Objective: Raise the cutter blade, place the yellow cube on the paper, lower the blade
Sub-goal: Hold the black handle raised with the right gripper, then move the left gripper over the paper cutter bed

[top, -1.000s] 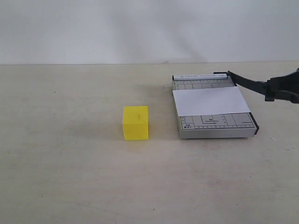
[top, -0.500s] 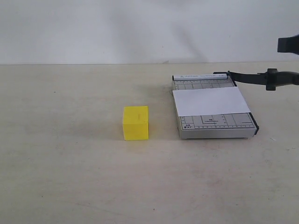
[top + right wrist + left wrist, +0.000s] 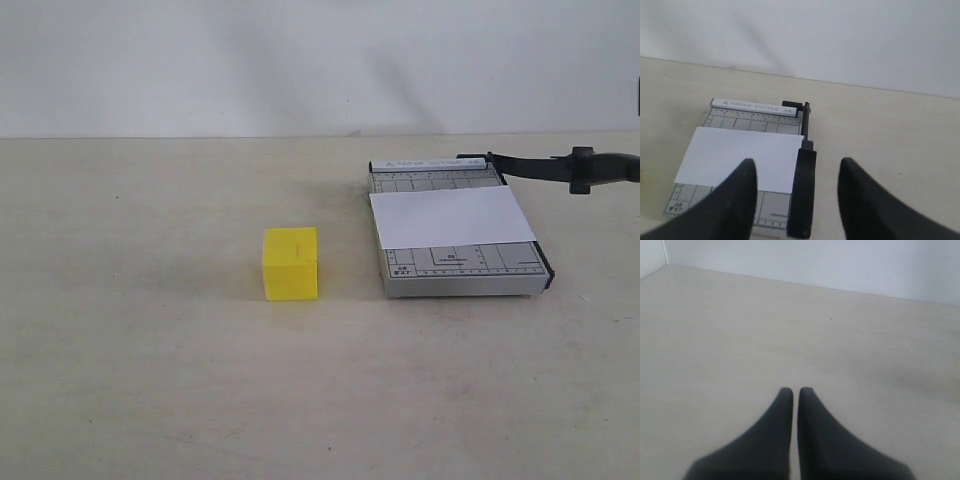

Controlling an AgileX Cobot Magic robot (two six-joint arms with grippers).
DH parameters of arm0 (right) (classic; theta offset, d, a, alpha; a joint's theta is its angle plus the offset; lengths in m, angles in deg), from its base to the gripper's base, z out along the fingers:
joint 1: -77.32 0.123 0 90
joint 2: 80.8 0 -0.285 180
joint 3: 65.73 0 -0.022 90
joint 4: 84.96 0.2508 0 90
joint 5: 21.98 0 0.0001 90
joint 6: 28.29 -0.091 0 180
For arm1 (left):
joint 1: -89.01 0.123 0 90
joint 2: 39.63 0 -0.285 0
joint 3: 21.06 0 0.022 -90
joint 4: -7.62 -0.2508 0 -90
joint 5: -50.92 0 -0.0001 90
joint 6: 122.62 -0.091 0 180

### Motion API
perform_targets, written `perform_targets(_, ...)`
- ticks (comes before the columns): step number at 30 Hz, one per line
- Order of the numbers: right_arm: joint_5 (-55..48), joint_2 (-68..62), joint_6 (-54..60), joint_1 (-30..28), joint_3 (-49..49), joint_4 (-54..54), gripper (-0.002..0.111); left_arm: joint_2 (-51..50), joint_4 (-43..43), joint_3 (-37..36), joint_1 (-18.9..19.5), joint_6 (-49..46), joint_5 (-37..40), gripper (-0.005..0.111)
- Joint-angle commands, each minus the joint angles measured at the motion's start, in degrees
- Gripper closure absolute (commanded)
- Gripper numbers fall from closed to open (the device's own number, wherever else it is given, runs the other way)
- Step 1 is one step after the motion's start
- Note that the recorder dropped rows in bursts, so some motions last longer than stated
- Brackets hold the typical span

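While the right gripper (image 3: 797, 162) stands wide open, its two dark fingers (image 3: 735, 200) spread well apart, the thick handle of the cutter blade (image 3: 803, 190) shows between them with a visible gap on each side, so the gripper holds nothing. The left gripper (image 3: 795, 391) is drawn together to a thin slit, grips nothing, and hangs low over the bare tabletop (image 3: 740, 330), aimed toward the pale back wall. On the white strip (image 3: 756, 106) at the hinge end of the grey trimmer base, small print appears to read "PAPER CUTTER" followed by "A5"; the ruler marks on the grid are too fine to read. The right wrist camera looks along the blade toward its hinge from the handle end. In the exterior view the cutter blade (image 3: 560, 167) is lifted off the base, running from its hinge at the upper corner of the trimmer out to the right edge of the frame. The paper (image 3: 452, 217) lies flat across the trimmer base (image 3: 465, 272) at right of centre. The yellow cube (image 3: 290, 263) rests on the tabletop near the middle of the frame, left of the trimmer and apart from it.
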Motion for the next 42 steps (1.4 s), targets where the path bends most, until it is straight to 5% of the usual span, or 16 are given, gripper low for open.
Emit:
perform_targets(1,-8.59,11.75,-0.12,0.04,-0.12,-1.21,0.097,0.19,0.51,0.13,0.17,0.48,-0.64,0.102)
perform_targets(2,-8.85,14.47,0.11,0.04,-0.12,-1.21,0.109,0.19,0.51,0.13,0.17,0.48,-0.64,0.102)
perform_targets(10,-12.73,27.54,0.33,0.04,-0.12,-5.44,0.108,0.19,-2.24,0.13,0.17,0.80,-4.96,0.102)
perform_targets(15,-18.61,27.98,0.33,0.04,-0.12,-6.26,0.108,0.19,16.96,0.13,0.17,5.64,-11.09,0.102)
perform_targets(19,-13.57,29.86,0.33,0.04,-0.12,-5.29,0.108,0.19,27.16,0.13,0.17,5.64,-12.40,0.102)
perform_targets(28,-21.36,35.13,-0.08,0.04,-0.12,-8.69,0.108,0.19,26.70,0.13,0.17,5.64,-19.37,0.102)
perform_targets(32,-14.43,37.60,1.29,0.04,-0.12,-9.36,0.108,0.19,28.80,0.13,0.17,6.47,-28.05,0.102)
perform_targets(35,-12.60,36.43,1.17,0.04,-0.01,-11.41,0.108,-2.09,19.96,6.93,0.17,4.98,-19.78,0.102)
perform_targets(39,-11.17,34.62,-1.68,0.04,1.38,-11.57,0.108,-15.07,18.52,17.86,-0.62,-0.89,-17.22,0.102)
perform_targets(42,-4.20,33.60,-5.56,0.04,6.23,-11.57,0.108,-37.11,21.72,34.14,-5.51,-19.15,-3.90,0.102)
